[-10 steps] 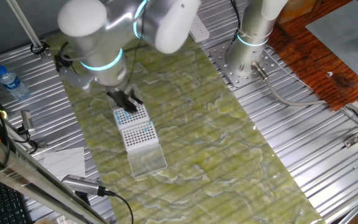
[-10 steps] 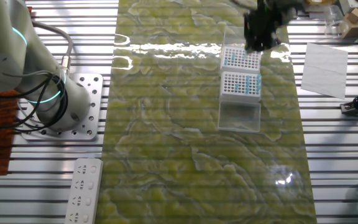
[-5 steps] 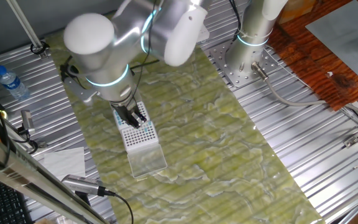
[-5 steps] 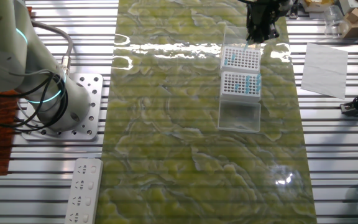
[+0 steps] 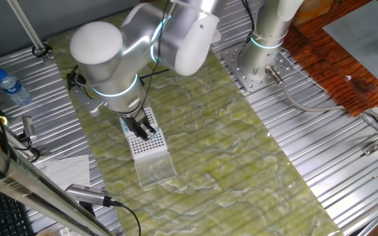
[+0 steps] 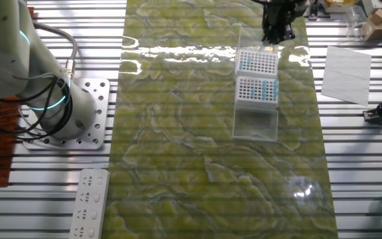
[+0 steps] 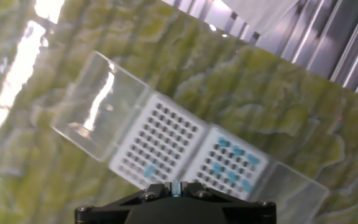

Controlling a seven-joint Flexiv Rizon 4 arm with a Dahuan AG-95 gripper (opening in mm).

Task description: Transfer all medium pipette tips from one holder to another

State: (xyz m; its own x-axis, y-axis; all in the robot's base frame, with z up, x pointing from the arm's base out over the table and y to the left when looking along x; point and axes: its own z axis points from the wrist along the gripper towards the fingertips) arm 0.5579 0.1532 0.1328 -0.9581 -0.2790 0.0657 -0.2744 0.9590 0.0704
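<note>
Two white racks lie end to end on the green mat, each with an open clear lid. In the hand view the left rack (image 7: pixel 157 146) holds one blue-topped tip (image 7: pixel 149 171). The right rack (image 7: pixel 232 163) holds several medium pipette tips (image 7: pixel 229 163). My gripper (image 7: pixel 177 184) is above the racks, shut on a single blue tip (image 7: pixel 177 188). In one fixed view the gripper (image 5: pixel 143 131) hangs over the racks (image 5: pixel 146 141). In the other fixed view the gripper (image 6: pixel 275 36) is above the far rack (image 6: pixel 256 63), with the near rack (image 6: pixel 257 89) in front of it.
A clear lid (image 6: pixel 254 123) lies flat toward the mat's middle. A water bottle (image 5: pixel 10 87) and clamps stand left of the mat. A paper sheet (image 6: pixel 347 66) lies left of the racks. The arm base (image 5: pixel 261 59) and a power strip (image 6: pixel 88 202) are off the mat.
The arm has shifted along over the racks, mostly in the first half second. The racks and lids have not moved.
</note>
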